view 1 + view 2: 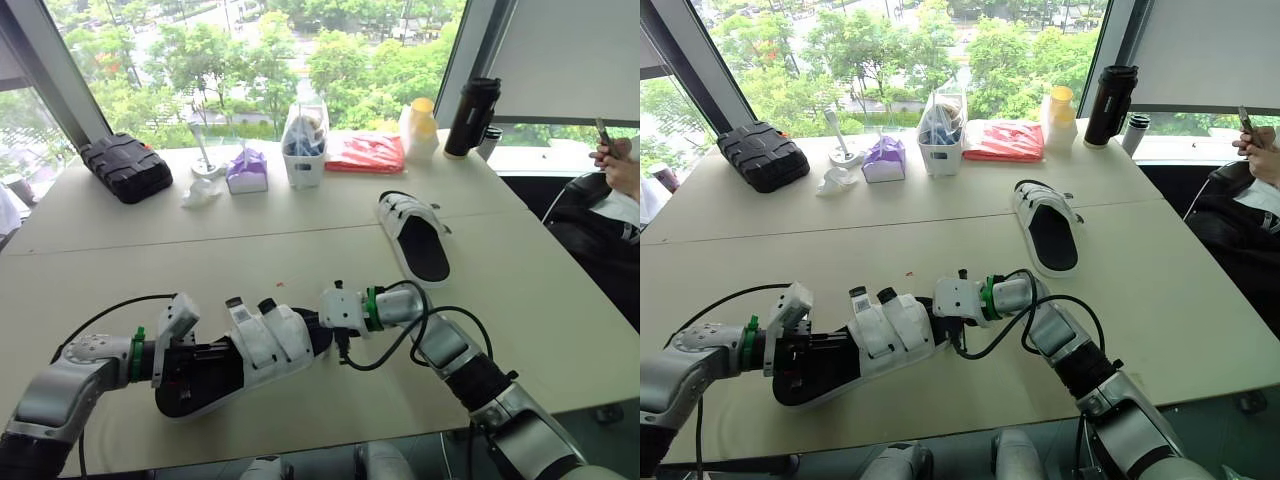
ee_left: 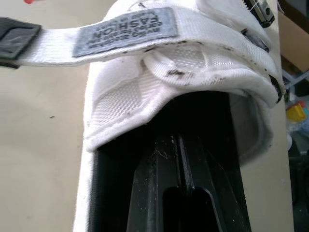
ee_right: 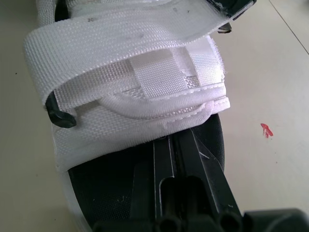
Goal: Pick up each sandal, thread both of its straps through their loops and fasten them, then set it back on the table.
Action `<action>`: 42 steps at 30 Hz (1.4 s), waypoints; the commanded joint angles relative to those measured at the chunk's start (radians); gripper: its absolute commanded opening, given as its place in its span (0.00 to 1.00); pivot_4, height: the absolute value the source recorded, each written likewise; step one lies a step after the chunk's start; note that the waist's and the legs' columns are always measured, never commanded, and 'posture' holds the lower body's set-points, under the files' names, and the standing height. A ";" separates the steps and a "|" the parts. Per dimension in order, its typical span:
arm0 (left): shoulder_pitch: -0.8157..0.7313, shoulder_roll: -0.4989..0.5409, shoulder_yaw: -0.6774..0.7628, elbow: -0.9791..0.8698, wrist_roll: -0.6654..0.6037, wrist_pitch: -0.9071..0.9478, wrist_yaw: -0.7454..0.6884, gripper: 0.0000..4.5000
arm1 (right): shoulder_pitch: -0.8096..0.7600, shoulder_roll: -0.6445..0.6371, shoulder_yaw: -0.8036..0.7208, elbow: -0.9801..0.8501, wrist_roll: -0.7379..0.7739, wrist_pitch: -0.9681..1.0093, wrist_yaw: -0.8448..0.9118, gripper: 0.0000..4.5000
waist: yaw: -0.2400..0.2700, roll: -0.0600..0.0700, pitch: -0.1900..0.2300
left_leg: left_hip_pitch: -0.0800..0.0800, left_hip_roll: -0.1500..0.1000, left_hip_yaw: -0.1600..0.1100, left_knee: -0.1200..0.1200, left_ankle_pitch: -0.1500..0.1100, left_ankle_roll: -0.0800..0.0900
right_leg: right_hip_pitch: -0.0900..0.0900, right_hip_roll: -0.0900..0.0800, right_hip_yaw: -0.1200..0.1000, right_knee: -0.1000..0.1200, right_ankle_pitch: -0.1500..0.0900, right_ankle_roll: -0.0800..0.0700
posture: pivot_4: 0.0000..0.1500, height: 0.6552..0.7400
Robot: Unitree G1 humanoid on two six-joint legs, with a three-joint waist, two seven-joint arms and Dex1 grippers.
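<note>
A white sandal with a black footbed (image 1: pixel 265 345) lies near the table's front edge, held between my two grippers. My left gripper (image 2: pixel 181 145) reaches in from the heel end, fingers together on the footbed under the straps. My right gripper (image 3: pixel 181 140) enters from the toe end, also shut, its tips under the front strap. A strap with a grey label (image 2: pixel 125 31) sticks out loose to the side. A black loop (image 3: pixel 60 118) shows at the front strap's edge. The second sandal (image 1: pixel 418 238) lies alone, farther back on the right.
Along the far edge stand a black case (image 1: pixel 125 167), a purple tissue pack (image 1: pixel 247 172), a white container (image 1: pixel 305 140), a red packet (image 1: pixel 366 153), a yellow-capped bottle (image 1: pixel 419 130) and a black flask (image 1: pixel 472 117). A person's hand (image 1: pixel 615 160) holds a phone at the right.
</note>
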 commanded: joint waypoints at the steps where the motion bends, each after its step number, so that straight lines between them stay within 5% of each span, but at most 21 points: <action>1: -0.029 0.061 0.146 -0.043 -0.147 0.115 -0.019 0.01 | 0.002 0.003 0.021 0.026 -0.015 -0.005 0.006 0.00 | -0.001 0.000 0.000 | 0.000 0.000 0.000 0.000 0.000 0.000 | 0.000 0.000 0.000 0.000 0.000 0.000 | 1.00 1.00; 5: -0.097 0.051 0.181 -0.030 -0.229 0.203 0.026 0.01 | 0.000 0.007 0.021 0.034 -0.018 -0.014 0.004 0.00 | 0.000 0.000 0.000 | 0.002 0.000 0.000 0.000 0.000 0.000 | 0.002 -0.001 0.000 0.000 0.000 0.000 | 1.00 1.00; 14: -0.232 -0.108 0.049 -0.041 -0.189 0.192 0.173 0.01 | -0.009 0.008 0.020 0.048 -0.022 -0.030 -0.001 0.00 | -0.002 0.000 -0.001 | 0.001 0.000 0.000 0.000 0.000 0.000 | 0.001 0.000 0.001 0.001 0.000 0.000 | 1.00 1.00; 17: -0.240 -0.152 0.023 -0.053 -0.192 0.184 0.204 0.18 | -0.009 0.006 0.019 0.047 -0.024 -0.030 -0.004 0.00 | 0.001 -0.001 -0.001 | 0.001 0.000 -0.001 0.001 0.000 0.000 | 0.001 0.000 0.001 0.001 0.000 0.000 | 1.00 1.00; 25: -0.232 -0.158 0.025 -0.076 -0.196 0.182 0.229 0.98 | -0.010 0.005 0.016 0.046 -0.022 -0.028 -0.010 0.00 | 0.001 -0.001 -0.001 | 0.001 -0.001 0.000 0.001 0.000 0.000 | 0.001 0.000 0.001 0.001 0.000 0.000 | 1.00 1.00; 42: -0.175 -0.174 -0.003 -0.186 -0.214 0.255 0.333 0.99 | -0.012 0.005 0.015 0.046 -0.020 -0.030 -0.015 0.00 | 0.001 -0.001 -0.001 | 0.001 -0.001 0.000 0.001 0.000 0.000 | 0.001 0.000 0.001 0.001 0.000 0.000 | 1.00 1.00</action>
